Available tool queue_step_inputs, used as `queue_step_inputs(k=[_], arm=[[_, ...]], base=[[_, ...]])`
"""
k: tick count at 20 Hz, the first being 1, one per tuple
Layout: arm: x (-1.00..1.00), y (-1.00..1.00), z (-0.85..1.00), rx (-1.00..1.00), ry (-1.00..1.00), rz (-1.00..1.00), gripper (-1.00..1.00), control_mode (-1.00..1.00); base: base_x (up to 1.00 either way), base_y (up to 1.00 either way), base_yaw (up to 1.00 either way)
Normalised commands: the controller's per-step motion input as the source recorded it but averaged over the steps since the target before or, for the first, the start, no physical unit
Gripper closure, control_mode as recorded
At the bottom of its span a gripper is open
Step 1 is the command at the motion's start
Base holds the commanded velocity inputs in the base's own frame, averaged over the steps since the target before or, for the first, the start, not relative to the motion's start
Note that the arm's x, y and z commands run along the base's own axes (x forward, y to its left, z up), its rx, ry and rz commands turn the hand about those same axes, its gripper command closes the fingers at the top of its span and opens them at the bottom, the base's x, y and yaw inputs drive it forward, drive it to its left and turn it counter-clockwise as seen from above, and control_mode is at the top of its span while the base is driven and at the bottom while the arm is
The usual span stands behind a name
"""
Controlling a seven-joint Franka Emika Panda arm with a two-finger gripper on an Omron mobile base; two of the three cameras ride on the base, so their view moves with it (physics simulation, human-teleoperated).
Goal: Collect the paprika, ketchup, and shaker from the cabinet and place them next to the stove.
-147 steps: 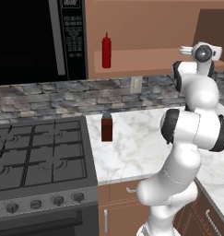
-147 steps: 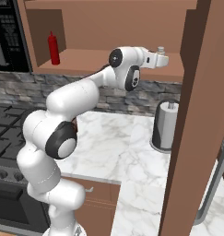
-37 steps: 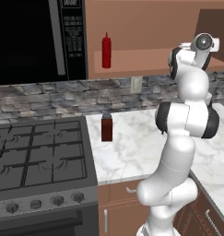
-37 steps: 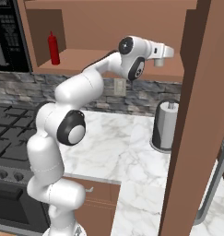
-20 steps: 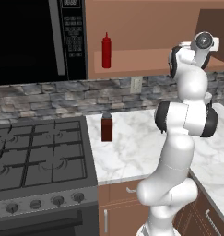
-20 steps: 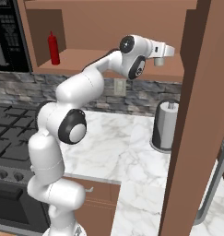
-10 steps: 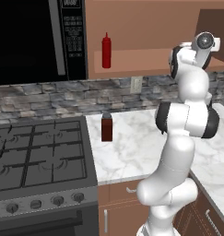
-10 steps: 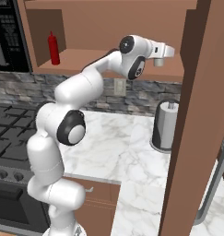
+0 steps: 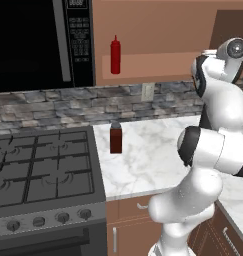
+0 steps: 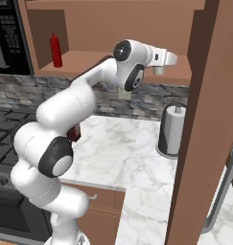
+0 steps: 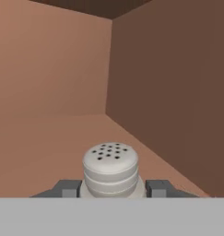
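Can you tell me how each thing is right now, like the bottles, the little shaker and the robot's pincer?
shaker: upright, lifted off the cabinet shelf, between the pincer fingers
pincer: shut on the shaker
ketchup: standing upright on the cabinet shelf, untouched
paprika: upright on the counter beside the stove, cap on
stove: no flames, nothing on its grates

arm raised, pincer [image 11: 111,188] clamped on shaker [image 11: 110,168]
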Motion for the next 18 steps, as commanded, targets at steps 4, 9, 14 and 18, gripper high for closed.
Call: queue_step_inputs(k=[4,9,14,18], arm=[[-0.99,0.7,0.0,-0.03,0.0,0.08,1.0,-1.0],[-0.94,0.88,0.0,-0.06,0.01,0.19,1.0,-1.0],[-0.92,0.74,0.0,-0.04,0.04,0.29,1.0,-1.0],[-0.79,0.66,0.0,-0.02,0.08,0.35,1.0,-1.0]], base=[[0.0,0.0,0.0],[0.0,0.0,0.0],[0.0,0.0,0.0],[0.0,0.0,0.0]])
